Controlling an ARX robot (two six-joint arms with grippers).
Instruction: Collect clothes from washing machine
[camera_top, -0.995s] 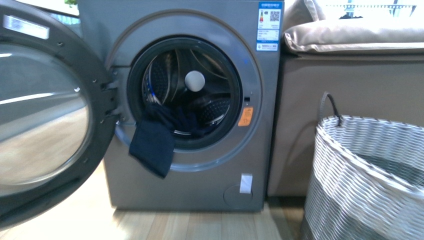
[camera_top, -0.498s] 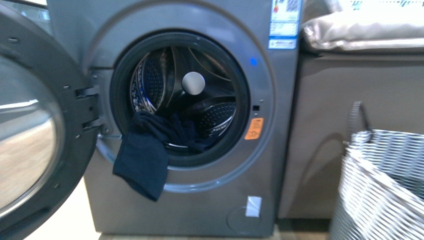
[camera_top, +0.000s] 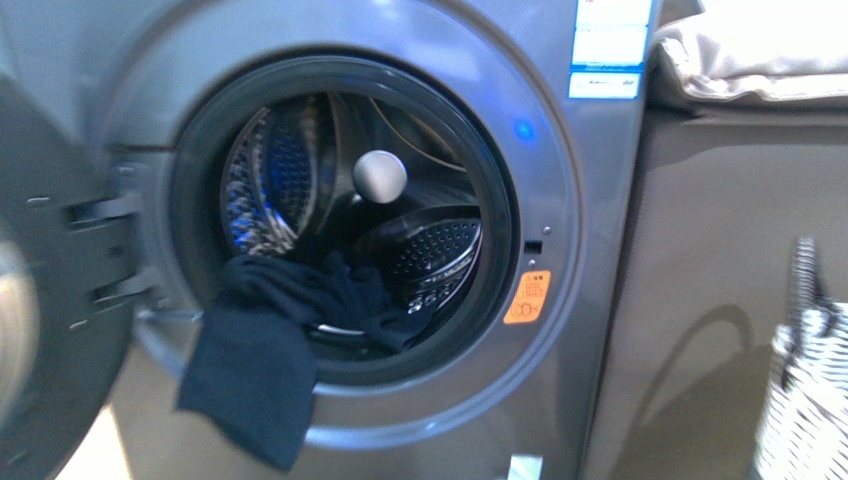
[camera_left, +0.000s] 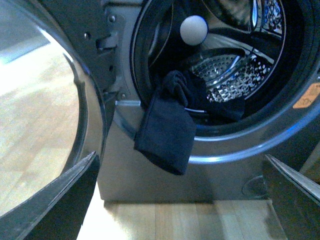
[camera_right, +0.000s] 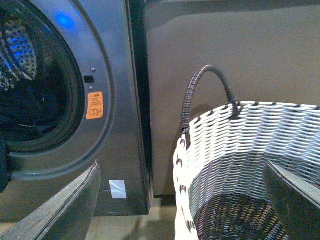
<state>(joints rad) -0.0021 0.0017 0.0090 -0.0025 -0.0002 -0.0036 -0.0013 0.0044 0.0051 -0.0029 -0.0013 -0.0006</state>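
The washing machine (camera_top: 600, 250) fills my front view, its door (camera_top: 50, 300) swung open at 9 o'clock. A woven basket (camera_right: 240, 145) stands at 3 o'clock. The clothes (camera_top: 255, 370) spill over the porthole's lip at 7 o'clock. My left gripper (camera_left: 180, 157) and right gripper (camera_right: 180, 165) both gape wide, holding nothing

No print comes through legibly. The grey metallic front-loading washing machine (camera_top: 590, 200) carries a blue-and-white label (camera_top: 610, 48) at its upper front corner, its lines blurred into bands. Beside the drum opening sits an orange sticker (camera_top: 527, 297) with dark marks too small to read. Low on the front, a white tag (camera_right: 118, 189) shows no readable print.
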